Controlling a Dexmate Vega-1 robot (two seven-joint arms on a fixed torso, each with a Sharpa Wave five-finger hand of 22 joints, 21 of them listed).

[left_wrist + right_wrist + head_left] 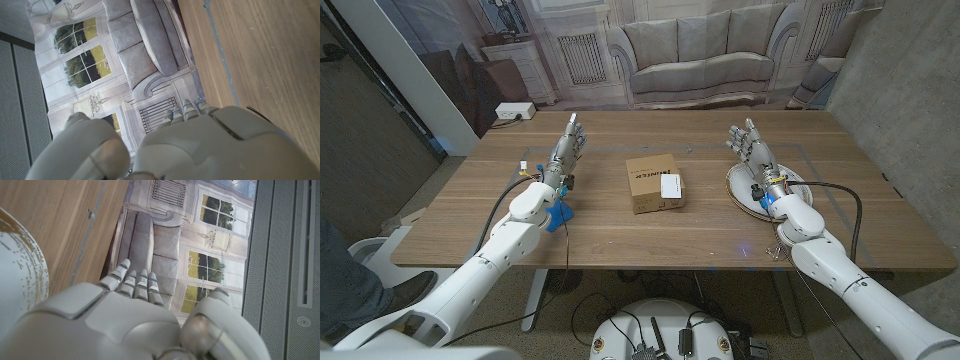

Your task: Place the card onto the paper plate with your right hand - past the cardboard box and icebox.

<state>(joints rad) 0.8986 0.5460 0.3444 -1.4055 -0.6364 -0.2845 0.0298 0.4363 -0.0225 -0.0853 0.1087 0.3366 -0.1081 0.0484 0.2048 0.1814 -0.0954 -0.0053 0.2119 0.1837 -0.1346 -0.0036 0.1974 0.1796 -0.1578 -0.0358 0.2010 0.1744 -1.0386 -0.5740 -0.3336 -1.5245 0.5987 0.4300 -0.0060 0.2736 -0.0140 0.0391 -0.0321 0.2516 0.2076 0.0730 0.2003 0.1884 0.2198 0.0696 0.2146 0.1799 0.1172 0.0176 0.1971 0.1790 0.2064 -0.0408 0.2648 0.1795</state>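
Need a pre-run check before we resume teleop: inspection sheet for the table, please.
Surface: wooden table, bare wood in front of the box.
Job's things: card lies on top of the cardboard box at mid-table; paper plate sits to its right, under the right hand. Icebox: nothing seen.
Clutter: small blue object beside the left arm.
Hands: left hand and right hand hold nothing, fingers extended.
Cables: black cables along both forearms.
Surroundings: sofa backdrop behind the table.
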